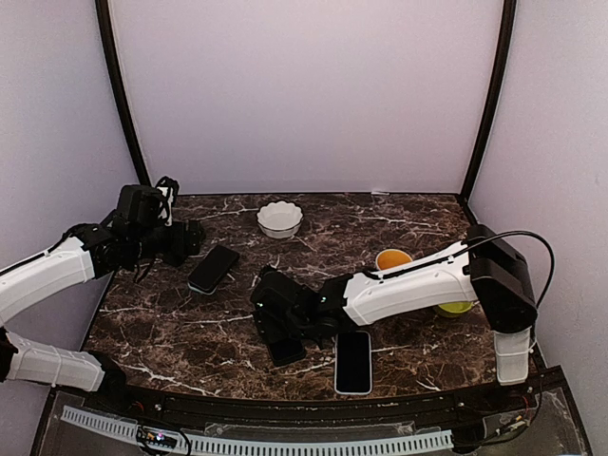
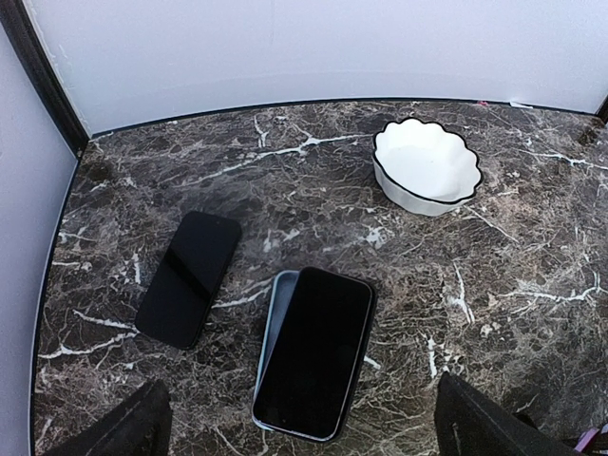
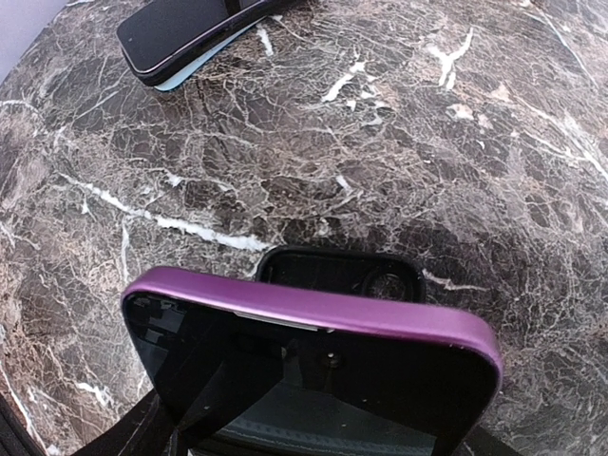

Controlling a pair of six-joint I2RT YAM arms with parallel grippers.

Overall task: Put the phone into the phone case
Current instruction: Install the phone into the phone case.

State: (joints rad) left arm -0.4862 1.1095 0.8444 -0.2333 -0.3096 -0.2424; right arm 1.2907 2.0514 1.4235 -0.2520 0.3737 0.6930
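My right gripper [image 3: 313, 432] [image 1: 275, 318] is shut on the phone [image 3: 313, 328], a purple-edged handset with a dark glossy screen. It is held tilted, low over the table's front middle. Directly under its far edge lies the black phone case [image 3: 342, 274] [image 1: 285, 350], hollow side up, with the camera cut-out showing. Most of the case is hidden behind the phone in the right wrist view. My left gripper [image 2: 304, 432] [image 1: 190, 237] hovers open at the left of the table, holding nothing.
Below the left gripper a black phone [image 2: 318, 347] lies skewed on a light-blue case [image 2: 271, 323], with a bare black phone [image 2: 188, 277] to its left. A white scalloped bowl [image 1: 279, 218] stands at the back. A white-cased phone [image 1: 353, 361], an orange cup [image 1: 392, 258] and a yellow-green bowl [image 1: 454, 306] are on the right.
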